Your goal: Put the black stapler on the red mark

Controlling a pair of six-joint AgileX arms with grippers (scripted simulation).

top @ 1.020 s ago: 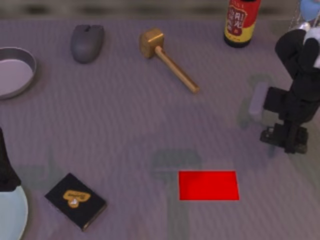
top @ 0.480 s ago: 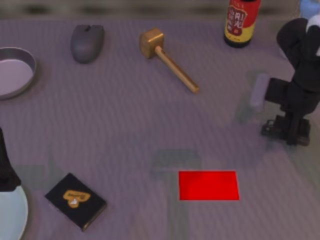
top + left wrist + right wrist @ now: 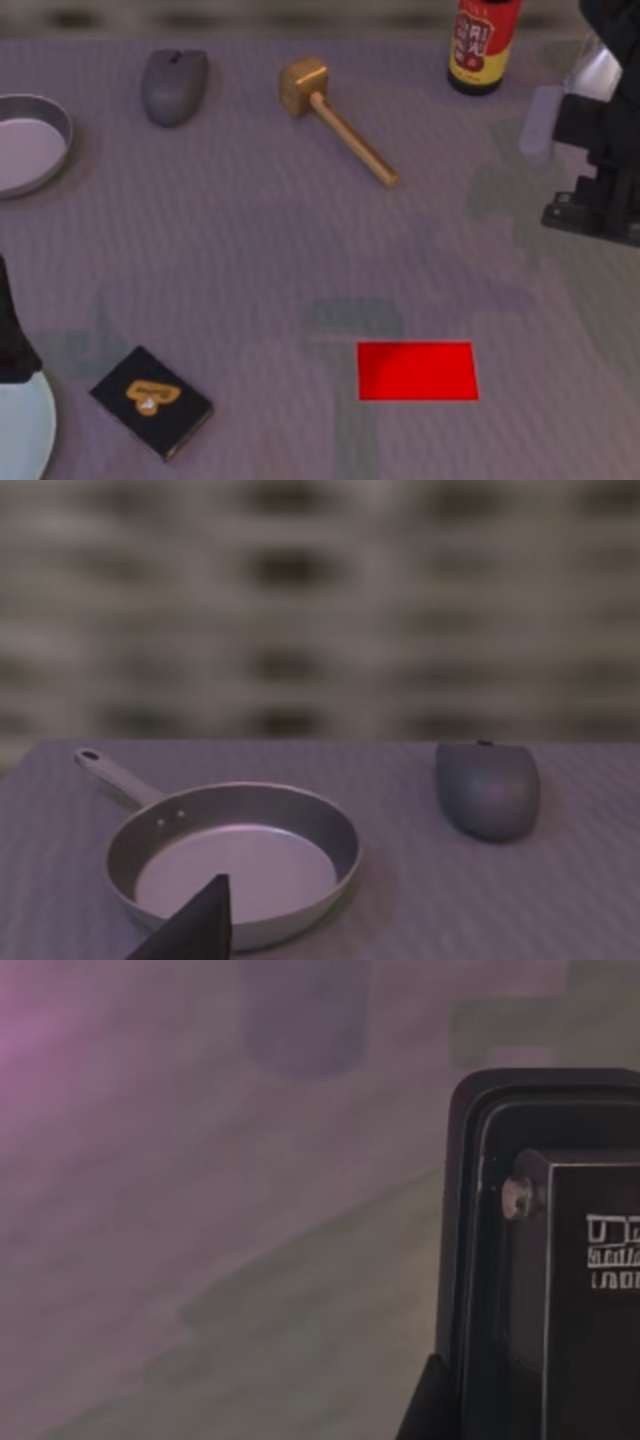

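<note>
The black stapler (image 3: 588, 214) hangs above the table at the right edge, with my right gripper (image 3: 600, 222) shut on it. In the right wrist view the stapler (image 3: 560, 1290) fills one side from close by, with a rivet and pale lettering on it, and one dark fingertip (image 3: 428, 1410) rests against it. The red mark (image 3: 418, 370) lies flat and bare near the front, left of and nearer than the stapler. My left gripper (image 3: 12, 345) is parked at the left edge, open; one fingertip (image 3: 195, 930) shows in front of the pan.
A gold-coloured mallet (image 3: 335, 118) lies at the back middle and a grey mouse (image 3: 174, 85) left of it. A grey pan (image 3: 30, 143) sits at the far left, a dark bottle (image 3: 482, 45) at the back right, and a flat black box with an orange logo (image 3: 151, 402) front left.
My right gripper has carried the stapler toward the far right edge and it now looks higher above the table. The left arm and the other objects have not moved.
</note>
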